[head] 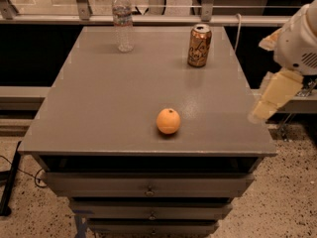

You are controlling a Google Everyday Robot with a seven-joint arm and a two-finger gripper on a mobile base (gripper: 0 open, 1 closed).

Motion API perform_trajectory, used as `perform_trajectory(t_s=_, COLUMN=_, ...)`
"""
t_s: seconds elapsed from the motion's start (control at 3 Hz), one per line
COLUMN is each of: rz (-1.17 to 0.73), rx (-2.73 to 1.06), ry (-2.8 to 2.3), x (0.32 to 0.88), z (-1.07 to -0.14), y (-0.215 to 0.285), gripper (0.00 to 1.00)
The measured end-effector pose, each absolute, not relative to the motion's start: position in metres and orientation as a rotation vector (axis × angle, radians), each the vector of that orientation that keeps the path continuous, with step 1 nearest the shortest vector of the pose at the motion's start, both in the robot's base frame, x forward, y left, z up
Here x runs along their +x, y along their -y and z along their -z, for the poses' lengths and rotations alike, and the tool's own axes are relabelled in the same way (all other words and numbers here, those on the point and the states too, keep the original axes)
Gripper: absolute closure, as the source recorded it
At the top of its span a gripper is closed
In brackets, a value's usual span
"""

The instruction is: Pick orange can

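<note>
The orange can (199,45) is a slim copper-orange drink can with dark cursive lettering and a silvery top. It stands upright at the back right of the grey table top (119,103). My gripper (270,103) is at the right edge of the view, hanging from the white arm beside the table's right edge. It is well in front of and to the right of the can and touches nothing.
A clear plastic water bottle (123,20) stands at the back left of the table. A round orange fruit (168,121) lies near the front middle. Drawers (148,187) sit under the top. A rail and window frame (158,19) run behind the table.
</note>
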State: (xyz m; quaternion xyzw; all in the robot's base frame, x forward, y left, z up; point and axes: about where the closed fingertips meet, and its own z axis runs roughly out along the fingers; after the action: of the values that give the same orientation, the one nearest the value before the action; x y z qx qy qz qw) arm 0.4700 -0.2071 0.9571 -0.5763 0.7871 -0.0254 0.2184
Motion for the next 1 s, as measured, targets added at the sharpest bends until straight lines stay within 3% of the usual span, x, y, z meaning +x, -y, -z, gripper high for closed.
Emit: perform_trajectory(t_s=1.0, rz=-0.139, rx=-1.129, ry=-1.952, x=0.692, z=-0.951, y=0.193, gripper=0.0)
